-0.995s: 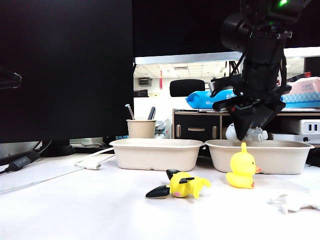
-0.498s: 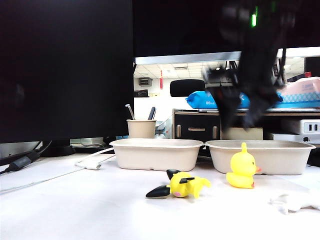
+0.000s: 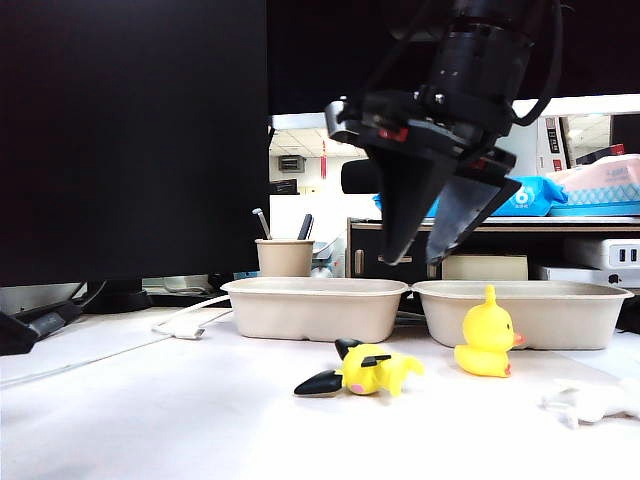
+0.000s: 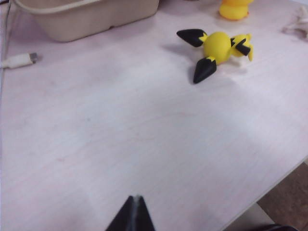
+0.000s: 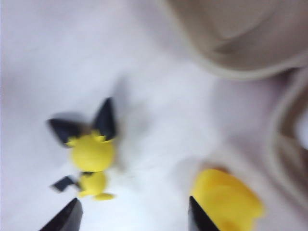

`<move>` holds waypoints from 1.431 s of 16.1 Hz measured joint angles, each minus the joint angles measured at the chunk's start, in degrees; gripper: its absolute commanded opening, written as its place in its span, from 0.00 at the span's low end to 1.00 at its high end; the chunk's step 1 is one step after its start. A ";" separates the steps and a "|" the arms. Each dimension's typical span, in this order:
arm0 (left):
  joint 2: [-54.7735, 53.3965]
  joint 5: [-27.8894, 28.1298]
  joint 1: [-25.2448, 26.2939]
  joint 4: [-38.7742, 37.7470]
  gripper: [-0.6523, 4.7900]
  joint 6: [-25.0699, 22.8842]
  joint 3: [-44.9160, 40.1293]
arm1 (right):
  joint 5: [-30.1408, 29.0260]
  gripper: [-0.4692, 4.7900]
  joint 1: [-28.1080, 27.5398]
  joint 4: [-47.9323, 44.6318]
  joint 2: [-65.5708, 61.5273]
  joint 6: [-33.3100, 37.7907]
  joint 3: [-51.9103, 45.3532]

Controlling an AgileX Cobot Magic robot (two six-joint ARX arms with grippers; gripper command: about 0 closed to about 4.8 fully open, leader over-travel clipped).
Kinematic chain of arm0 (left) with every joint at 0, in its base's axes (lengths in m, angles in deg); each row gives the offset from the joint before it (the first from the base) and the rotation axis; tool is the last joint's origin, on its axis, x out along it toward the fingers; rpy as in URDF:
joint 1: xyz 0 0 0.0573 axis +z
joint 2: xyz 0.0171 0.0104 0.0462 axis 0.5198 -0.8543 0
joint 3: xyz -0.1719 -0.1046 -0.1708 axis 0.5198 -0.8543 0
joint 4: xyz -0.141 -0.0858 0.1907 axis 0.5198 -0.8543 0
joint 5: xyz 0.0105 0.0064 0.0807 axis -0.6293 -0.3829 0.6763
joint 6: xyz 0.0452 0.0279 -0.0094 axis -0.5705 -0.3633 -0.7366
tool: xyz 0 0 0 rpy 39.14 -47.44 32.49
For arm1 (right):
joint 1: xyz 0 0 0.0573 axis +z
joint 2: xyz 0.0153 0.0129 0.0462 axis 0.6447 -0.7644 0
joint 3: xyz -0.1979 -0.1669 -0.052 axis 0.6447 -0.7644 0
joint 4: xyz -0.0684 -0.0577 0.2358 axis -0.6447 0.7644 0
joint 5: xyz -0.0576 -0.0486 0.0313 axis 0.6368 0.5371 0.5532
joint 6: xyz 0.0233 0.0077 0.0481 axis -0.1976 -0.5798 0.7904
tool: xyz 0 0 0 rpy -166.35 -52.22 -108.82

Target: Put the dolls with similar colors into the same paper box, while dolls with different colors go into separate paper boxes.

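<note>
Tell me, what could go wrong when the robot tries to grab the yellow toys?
The right gripper hangs open above the table with the black-eared plush and the yellow duck both below it, so it may catch the wrong one or knock the duck over. The plush lies flat on its side, so the fingers might only pinch an ear.

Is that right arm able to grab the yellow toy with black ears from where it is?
Probably yes. The right tool hangs open above the table, near the yellow black-eared plush, which lies in the open in front of the paper boxes, with nothing covering it.
</note>
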 measured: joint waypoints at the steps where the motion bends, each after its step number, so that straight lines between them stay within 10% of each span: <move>1: 0.11 -0.02 0.00 0.07 0.11 0.00 0.00 | -3.19 0.63 0.39 0.04 -1.01 -0.11 0.02; 14: 0.02 -0.02 0.04 0.17 0.11 0.00 0.00 | -0.85 0.68 6.21 -1.07 -11.37 -3.28 0.00; 20: 0.02 -0.02 0.04 0.17 0.11 0.00 0.00 | -0.87 0.58 6.25 -2.01 -12.81 -3.39 0.04; 23: 0.02 -0.02 0.04 0.17 0.11 0.00 0.00 | -0.57 0.38 6.56 -2.40 -13.92 -3.41 0.37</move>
